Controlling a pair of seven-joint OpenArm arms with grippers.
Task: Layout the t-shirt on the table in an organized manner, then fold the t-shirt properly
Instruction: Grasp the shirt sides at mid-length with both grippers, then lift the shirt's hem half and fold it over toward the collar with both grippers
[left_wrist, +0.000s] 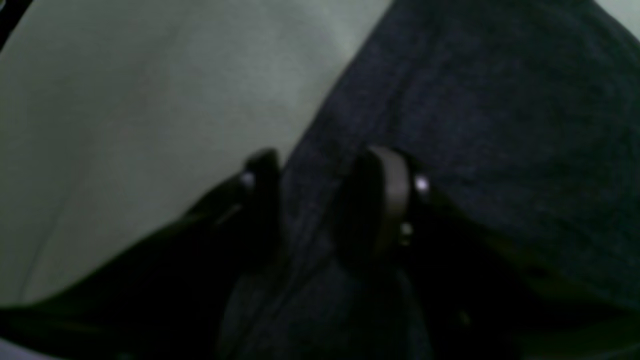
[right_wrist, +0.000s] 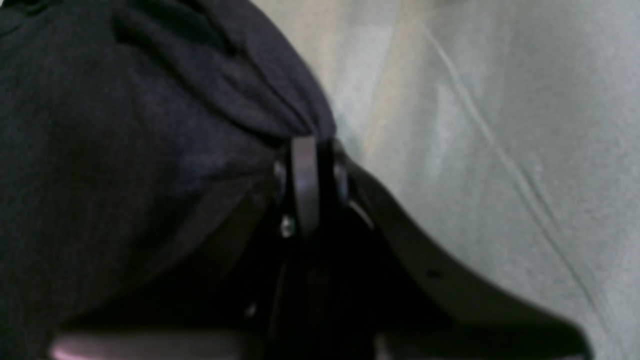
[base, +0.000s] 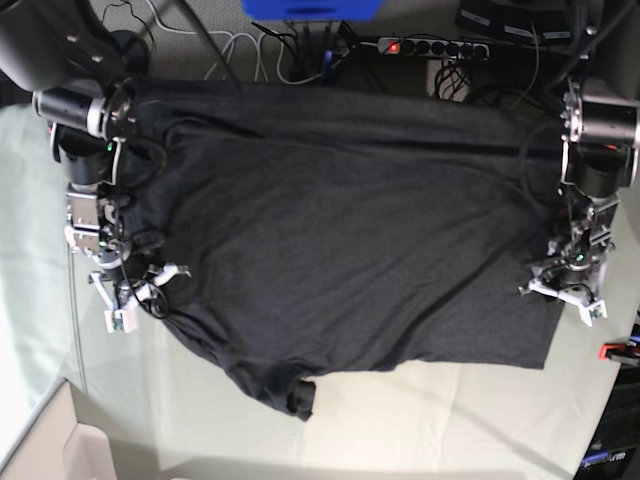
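The table (base: 420, 420) is lying under a pale grey-green cloth that is showing long soft creases, clearest in the right wrist view, where several thin ridges are running diagonally across it. The t-shirt (base: 340, 240) is spreading dark and broad across the middle and far part of this surface, its far edge reaching toward the back of the table and one sleeve curling into a small bunch at the near edge, left of centre in the base view. Beyond the far edge, a power strip (base: 430, 45) with a lit red switch is sitting among loose white and black cables (base: 250, 50), and a blue object (base: 310, 8) is showing at the top. A red-orange clamp (base: 618, 350) is gripping the table's edge on the base view's right, and a pale box (base: 50, 440) is sitting at the near corner on its left. The right gripper (right_wrist: 306, 145) is pinching a gathered fold of the t-shirt, its jaws pressed tight together on the fabric. The left gripper (left_wrist: 320, 185) is standing over the shirt's side hem with its fingers parted and dark fabric lying between them; they are not pressing on it.
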